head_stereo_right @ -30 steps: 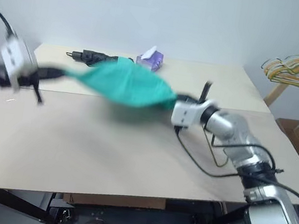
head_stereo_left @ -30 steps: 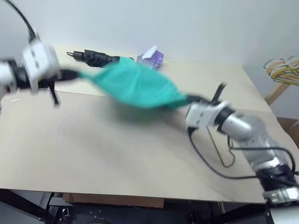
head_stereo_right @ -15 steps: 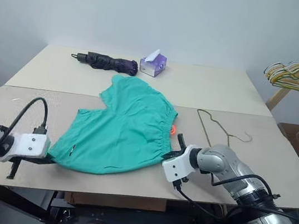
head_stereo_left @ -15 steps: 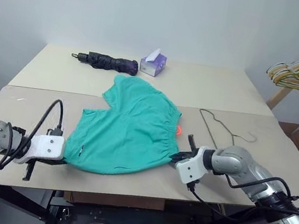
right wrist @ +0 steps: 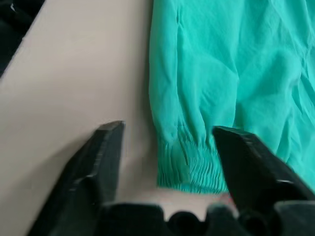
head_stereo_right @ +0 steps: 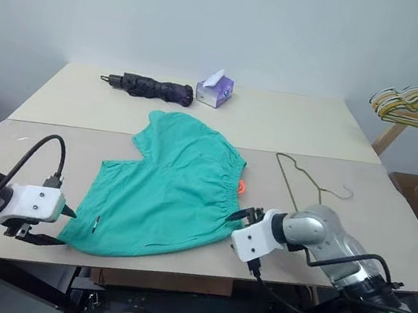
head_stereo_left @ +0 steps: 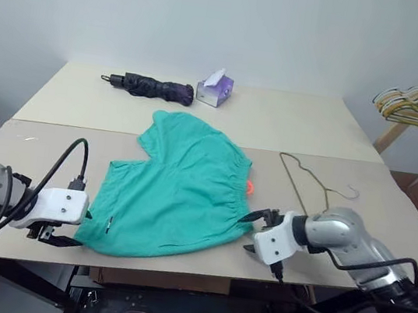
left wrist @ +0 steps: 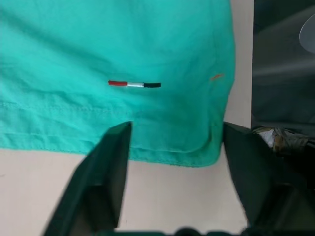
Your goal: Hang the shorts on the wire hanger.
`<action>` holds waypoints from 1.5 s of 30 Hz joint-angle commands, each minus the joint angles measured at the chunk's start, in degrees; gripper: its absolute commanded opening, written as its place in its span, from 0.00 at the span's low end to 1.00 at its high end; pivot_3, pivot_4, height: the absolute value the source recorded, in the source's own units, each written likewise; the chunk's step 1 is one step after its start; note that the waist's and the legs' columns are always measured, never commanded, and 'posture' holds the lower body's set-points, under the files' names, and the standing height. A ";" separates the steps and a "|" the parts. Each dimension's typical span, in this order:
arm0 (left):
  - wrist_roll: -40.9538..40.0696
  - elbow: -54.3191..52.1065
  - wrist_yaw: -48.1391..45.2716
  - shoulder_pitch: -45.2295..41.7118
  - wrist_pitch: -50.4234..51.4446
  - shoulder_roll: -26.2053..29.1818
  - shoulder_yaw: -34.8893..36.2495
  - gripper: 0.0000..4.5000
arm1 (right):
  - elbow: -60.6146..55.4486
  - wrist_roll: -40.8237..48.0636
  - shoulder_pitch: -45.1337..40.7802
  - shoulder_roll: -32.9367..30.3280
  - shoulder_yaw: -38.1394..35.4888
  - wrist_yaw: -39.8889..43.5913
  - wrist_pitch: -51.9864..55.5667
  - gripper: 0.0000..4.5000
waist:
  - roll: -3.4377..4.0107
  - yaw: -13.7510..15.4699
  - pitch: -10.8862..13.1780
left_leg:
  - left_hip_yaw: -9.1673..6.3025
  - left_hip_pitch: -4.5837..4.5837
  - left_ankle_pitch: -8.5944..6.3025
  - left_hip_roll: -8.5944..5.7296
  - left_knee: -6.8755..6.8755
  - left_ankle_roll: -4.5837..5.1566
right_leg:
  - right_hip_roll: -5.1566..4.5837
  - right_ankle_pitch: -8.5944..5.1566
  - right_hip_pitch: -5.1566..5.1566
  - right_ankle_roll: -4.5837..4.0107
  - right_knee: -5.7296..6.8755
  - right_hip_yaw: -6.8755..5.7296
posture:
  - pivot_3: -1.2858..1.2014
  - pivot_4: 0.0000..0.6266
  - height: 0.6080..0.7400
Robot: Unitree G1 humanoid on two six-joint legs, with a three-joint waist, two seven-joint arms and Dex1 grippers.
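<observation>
Shorts point(head_stereo_left: 175, 191) lie flat on the table point(head_stereo_left: 51, 157), legs pointing left, waistband along the right side. Left gripper point(left wrist: 172, 162) and right gripper point(right wrist: 165, 147) stand apart, the left straddling a leg-hem corner, the right a waistband corner, gripping nothing.

Bare table point(head_stereo_left: 388, 223) (beyond wire hanger point(head_stereo_left: 311, 181))

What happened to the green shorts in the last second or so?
A second ago both grippers held the shorts stretched in the air between them. They then laid them flat on the table and let go: the left gripper and the right gripper now stand open at the shorts' near corners. The wire hanger, the umbrella and the tissue box stayed put.
</observation>
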 commanded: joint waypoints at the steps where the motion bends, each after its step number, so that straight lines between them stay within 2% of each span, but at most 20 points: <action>1: -4.69 0.30 0.24 -4.97 0.86 -1.72 3.88 0.97 | -2.88 6.21 0.55 -1.44 -7.55 0.04 8.64 1.00 | 0.00 0.06 0.00 | 0.00 0.01 0.00 0.00 0.01 0.00 | 0.00 0.00 0.00 0.00 0.00 0.00 | 0.55 0.00 1.00; 4: -5.61 1.28 3.42 -10.68 1.95 -5.72 3.59 0.99 | -0.14 5.41 -0.41 -0.03 -12.08 -5.12 16.51 1.00 | -0.02 0.18 -0.01 | 0.00 0.04 0.00 0.00 0.06 0.00 | 0.00 0.01 0.06 0.00 0.01 -0.02 | 0.55 0.00 1.00; 7: -4.43 1.50 9.68 -15.61 2.81 -11.75 2.47 0.99 | 2.68 5.63 -3.77 2.56 -16.15 -10.40 31.44 1.00 | -0.02 0.08 -0.02 | 0.00 0.07 0.00 -0.02 0.06 0.00 | 0.00 0.01 0.09 0.01 0.01 -0.01 | 0.55 0.00 1.00; 11: -5.97 -1.10 10.44 -17.74 5.16 -15.25 1.42 0.99 | 8.83 6.43 -8.87 7.19 -21.25 -18.57 46.86 1.00 | -0.04 -0.33 -0.04 | -0.03 0.01 0.00 0.00 0.04 0.00 | 0.08 0.03 0.01 -0.01 0.02 0.05 | 0.54 0.00 1.00; 16: -10.06 -3.12 12.70 -21.14 8.39 -20.94 1.46 0.99 | 18.10 8.56 -14.43 11.25 -23.55 -22.91 60.50 1.00 | -0.04 -0.18 -0.04 | -0.04 -0.08 0.00 -0.01 0.05 0.00 | 0.07 0.02 -0.04 -0.01 -0.01 0.05 | 0.54 0.00 1.00; 19: -16.18 -4.66 13.18 -22.90 11.35 -24.72 3.23 0.99 | 22.30 8.95 -15.63 11.68 -21.75 -21.74 62.43 1.00 | -0.04 -0.14 -0.04 | -0.06 -0.10 0.00 -0.03 0.06 0.00 | 0.06 0.03 -0.02 0.00 0.01 0.04 | 0.54 0.00 1.00; 23: -20.80 -6.88 11.73 -22.03 13.10 -25.23 4.35 0.99 | 24.93 9.89 -15.70 11.72 -19.63 -19.42 62.53 1.00 | -0.04 -0.76 -0.04 | -0.10 -0.13 -0.01 -0.02 0.06 0.01 | 0.07 0.03 -0.05 0.01 -0.01 0.04 | 0.54 0.00 1.00; 27: -19.66 -7.22 11.64 -20.79 12.25 -24.31 3.36 0.99 | 28.22 9.03 -15.56 11.60 -16.44 -17.26 62.31 1.00 | -0.03 -1.75 -0.04 | -0.10 -0.08 0.00 -0.03 0.07 0.01 | 0.07 0.03 0.01 0.01 0.00 0.05 | 0.54 0.00 1.00; 34: -19.06 -7.79 12.86 -21.10 11.70 -25.00 3.23 0.99 | 35.93 8.42 -17.16 12.71 -14.22 -17.32 61.43 1.00 | -0.05 -1.73 -0.05 | -0.13 0.01 0.00 -0.03 0.06 0.01 | 0.08 0.03 0.08 0.01 0.00 0.04 | 0.55 0.00 1.00; 37: -19.53 -8.42 13.34 -21.15 11.87 -25.14 3.75 1.00 | 37.97 8.20 -17.96 13.06 -13.70 -17.51 62.54 0.87 | -0.10 -1.72 -0.09 | -0.14 0.05 0.00 -0.03 0.06 0.01 | 0.08 0.03 0.12 0.01 0.00 0.04 | 0.55 0.00 1.00; 45: -19.68 -9.16 14.37 -20.64 11.72 -25.00 4.38 1.00 | 39.18 7.09 -17.87 13.81 -12.09 -17.89 63.00 0.27 | -0.28 -1.49 -0.20 | -0.14 0.09 -0.01 -0.03 0.05 0.01 | 0.08 0.02 0.15 0.01 -0.02 0.03 | 0.56 0.00 1.00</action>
